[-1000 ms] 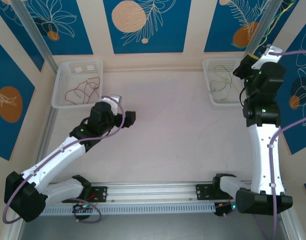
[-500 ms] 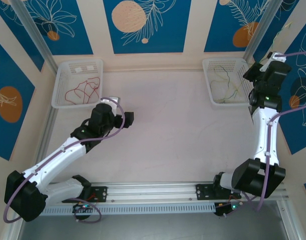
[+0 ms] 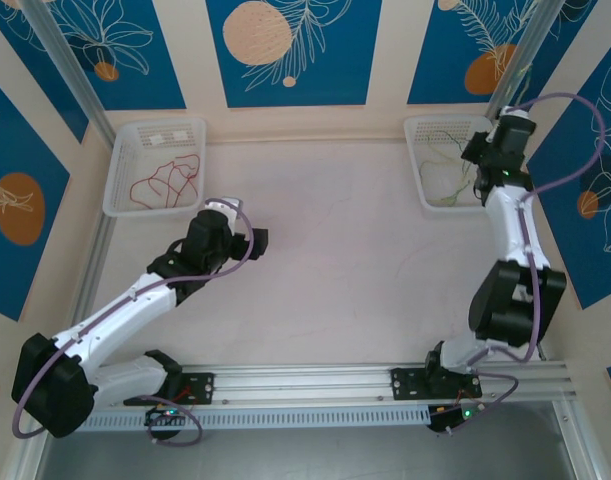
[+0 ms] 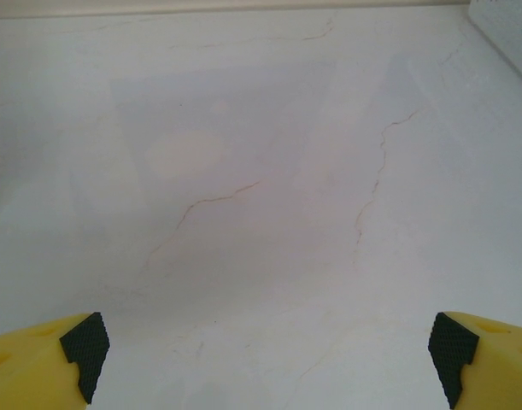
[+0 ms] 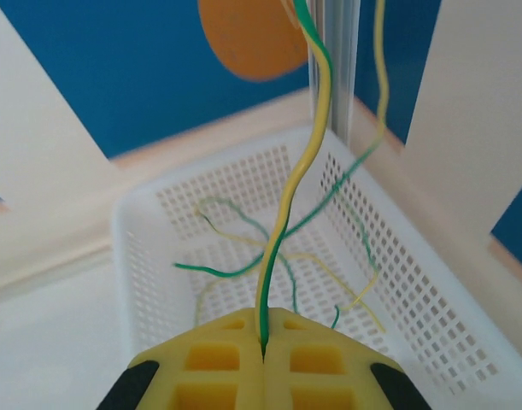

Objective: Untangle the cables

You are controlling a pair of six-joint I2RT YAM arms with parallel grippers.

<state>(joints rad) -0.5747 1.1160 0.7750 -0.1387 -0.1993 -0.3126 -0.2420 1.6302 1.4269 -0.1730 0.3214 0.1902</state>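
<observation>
Right gripper (image 5: pixel 265 343) clenched on green-yellow cables (image 5: pixel 282 213) running up from its tips | white basket (image 5: pixel 414 282) just ahead (more strands inside), corner post (image 5: pixel 333 68) beyond | left gripper (image 4: pixel 269 350) released, bare table (image 4: pixel 261 171) ahead.

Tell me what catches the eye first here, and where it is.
The right gripper, in the far right corner, is shut on green and pale yellow cables that run out from its fingers at the right basket, where more loops lie. Red cables sit in the left basket. The left gripper hangs open over the table.
</observation>
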